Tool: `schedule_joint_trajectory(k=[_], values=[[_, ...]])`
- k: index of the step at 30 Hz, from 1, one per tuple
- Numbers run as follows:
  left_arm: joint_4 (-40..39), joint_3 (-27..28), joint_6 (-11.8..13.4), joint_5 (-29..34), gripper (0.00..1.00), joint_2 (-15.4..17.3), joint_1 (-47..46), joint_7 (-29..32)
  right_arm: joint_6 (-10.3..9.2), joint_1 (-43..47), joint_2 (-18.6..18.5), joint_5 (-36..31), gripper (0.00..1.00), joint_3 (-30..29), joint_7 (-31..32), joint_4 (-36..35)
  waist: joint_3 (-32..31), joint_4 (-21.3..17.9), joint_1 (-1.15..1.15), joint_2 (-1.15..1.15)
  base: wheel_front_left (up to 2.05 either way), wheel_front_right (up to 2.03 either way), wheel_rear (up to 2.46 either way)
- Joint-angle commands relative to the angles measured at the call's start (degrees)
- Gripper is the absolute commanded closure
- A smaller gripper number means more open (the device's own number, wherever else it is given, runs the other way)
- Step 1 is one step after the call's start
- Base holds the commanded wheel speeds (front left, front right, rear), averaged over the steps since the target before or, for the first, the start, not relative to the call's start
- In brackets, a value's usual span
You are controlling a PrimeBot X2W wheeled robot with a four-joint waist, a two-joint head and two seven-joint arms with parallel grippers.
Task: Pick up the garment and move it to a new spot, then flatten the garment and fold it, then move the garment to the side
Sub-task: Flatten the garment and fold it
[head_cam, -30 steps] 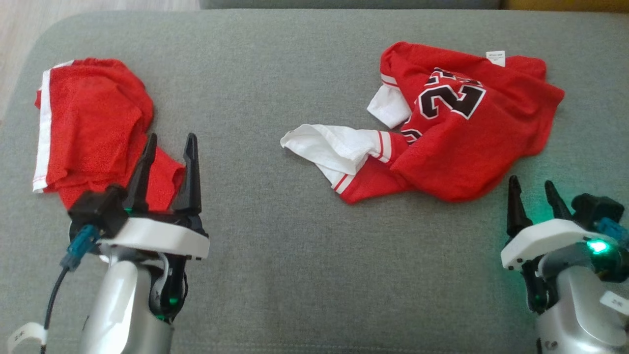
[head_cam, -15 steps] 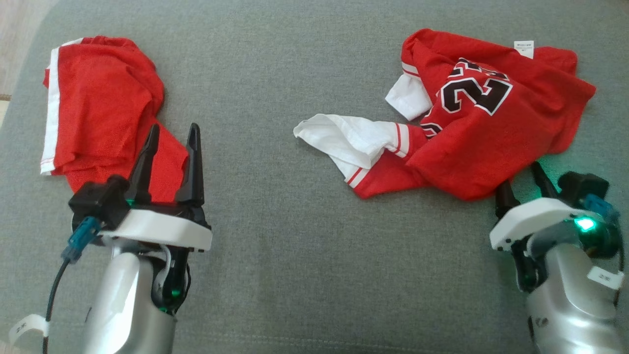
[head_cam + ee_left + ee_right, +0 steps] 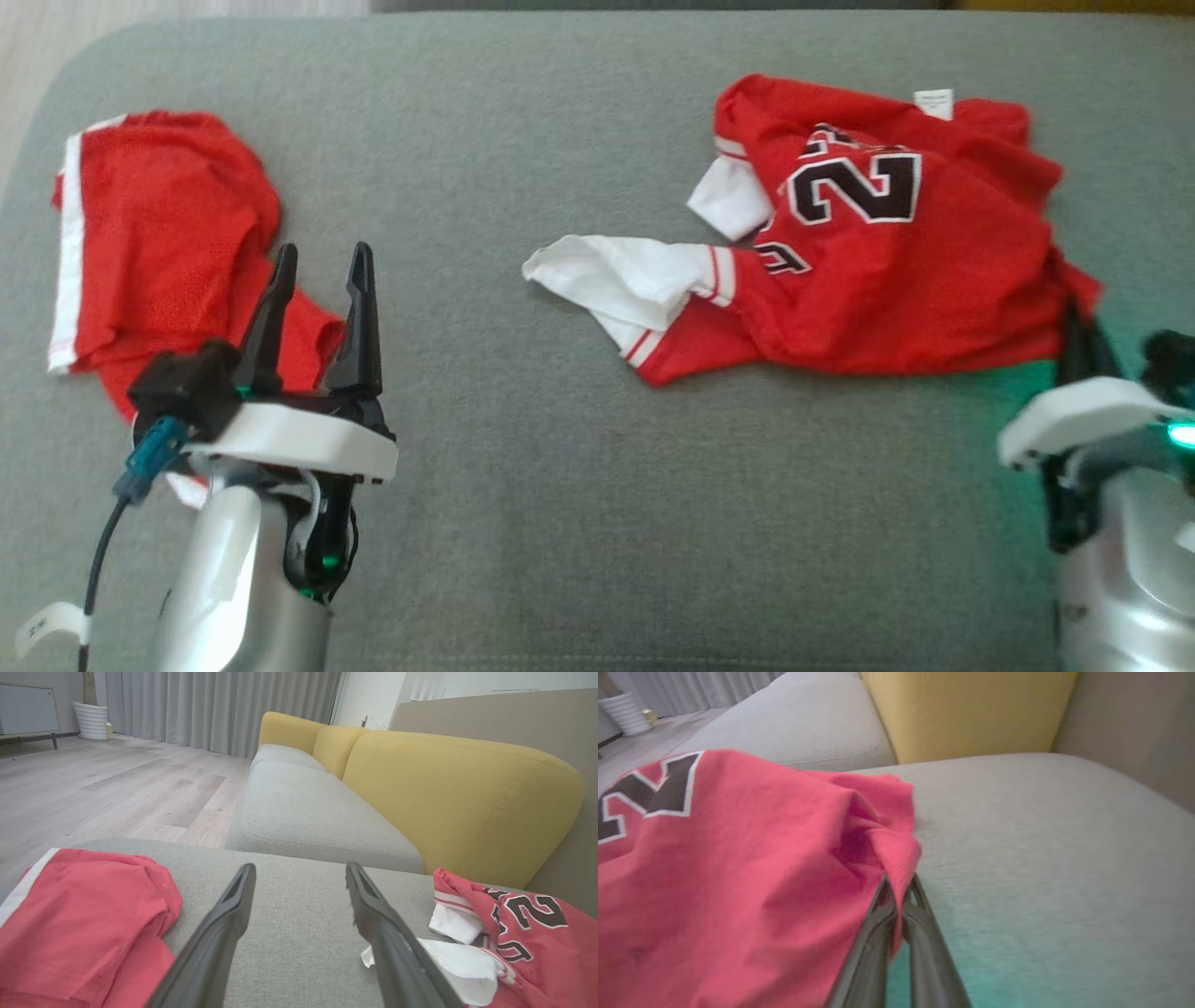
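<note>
The garment (image 3: pixel 887 271) is a crumpled red jersey with white sleeves and black numbers, lying right of centre on the grey cushion (image 3: pixel 560 485). It shows in the left wrist view as the garment (image 3: pixel 528 933) at the lower right. My right gripper (image 3: pixel 1074 313) is shut on the garment's (image 3: pixel 738 882) right edge, and red cloth is pinched between its fingertips (image 3: pixel 899 889) and lifted slightly. My left gripper (image 3: pixel 322 257) stands open at the lower left, over the edge of folded red shorts (image 3: pixel 159 233), with nothing between its fingers (image 3: pixel 224 919).
The red shorts (image 3: pixel 79 924) with a white stripe lie at the cushion's left end. A yellow sofa back (image 3: pixel 444 798) and another grey seat (image 3: pixel 308 816) stand beyond. Wooden floor (image 3: pixel 93 784) lies past the cushion's left edge.
My right gripper moved forward to the garment's right edge and shut on it, pulling the cloth toward the right. The left gripper stayed open in place. The head view shifted.
</note>
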Motion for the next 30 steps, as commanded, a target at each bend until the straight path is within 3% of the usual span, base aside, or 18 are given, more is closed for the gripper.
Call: schedule_joint_trajectory(k=[1,9,18,19,20,26,30], values=[[-1.92,1.92,0.34,-0.08,0.00,0.66,-0.87,-0.30,-0.05,0.70,-0.25,-1.54,1.00,-0.67,-0.12,-3.17,-1.09,-1.29,0.00,0.00,0.00,0.00,0.00],[-2.27,1.51,0.81,-0.78,0.00,0.66,0.51,-0.30,-0.05,2.96,-0.25,-8.11,1.00,-12.14,3.63,-14.72,-3.10,-4.16,0.00,0.00,0.00,0.00,0.00],[-2.56,0.38,1.32,-1.60,0.00,0.66,0.32,-0.30,-0.05,3.69,-0.25,-11.34,1.00,-18.56,8.71,-18.98,-3.18,-4.47,0.00,0.00,0.00,0.00,0.00],[-2.57,0.24,1.34,-1.66,0.00,0.66,0.29,-0.30,-0.05,3.74,-0.25,-11.80,0.69,-19.13,9.00,-19.05,-3.09,-4.37,0.00,0.00,0.00,0.00,0.00],[-2.56,0.10,1.35,-1.70,0.00,0.66,0.25,-0.30,-0.05,3.69,-0.25,-12.30,0.00,-19.80,8.78,-19.31,-2.99,-4.24,0.00,0.00,0.00,0.00,0.00],[-2.18,-0.36,1.33,-1.76,0.00,0.66,-0.04,-0.30,-0.05,2.53,-0.25,-10.47,0.00,-17.95,3.46,-19.47,-2.86,-3.73,0.00,0.00,0.00,0.00,0.00],[-2.19,-0.29,1.45,-1.94,0.00,0.66,0.02,-0.30,-0.05,3.97,-0.25,-5.29,0.00,-9.34,-1.13,-19.51,-3.47,-3.67,0.00,0.00,0.00,0.00,0.00]])
